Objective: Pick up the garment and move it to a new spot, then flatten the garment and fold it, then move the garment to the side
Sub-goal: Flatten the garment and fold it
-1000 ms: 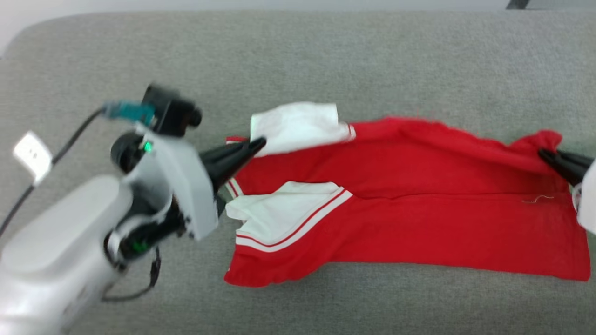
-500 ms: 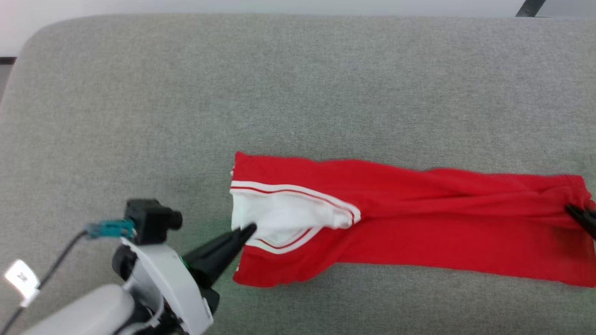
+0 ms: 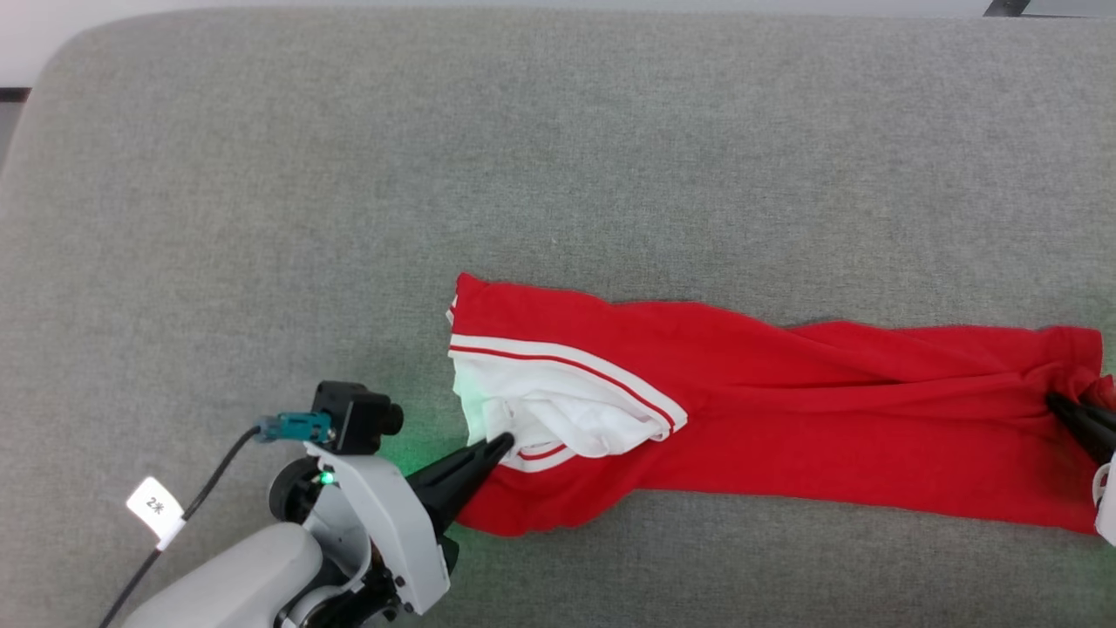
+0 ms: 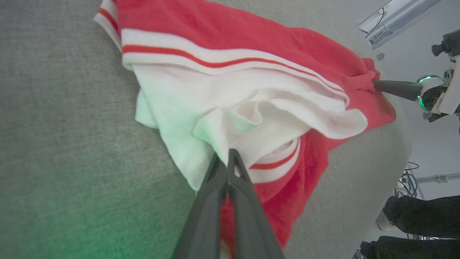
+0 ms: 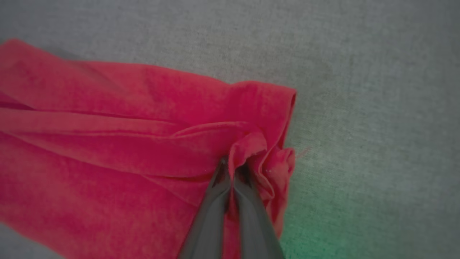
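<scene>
Left claw (image 4: 230, 154) pinched shut on white sleeve of the garment (image 3: 828, 419), right claw (image 5: 230, 163) seemingly clamped on its bunched red hem.

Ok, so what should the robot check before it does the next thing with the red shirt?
1. Left gripper pinching the white sleeve of the red jersey-style T-shirt: ok.
2. Right gripper pinching the shirt's bunched red end: ok.
3. Shirt lying as a long strip on the grey fabric surface: ok.
4. Cloth smooth: not ok, the sleeve is bunched and the red part is creased.
5. Bare grey surface beyond the shirt: ok.
6. Which side the number faces: cannot tell.
</scene>
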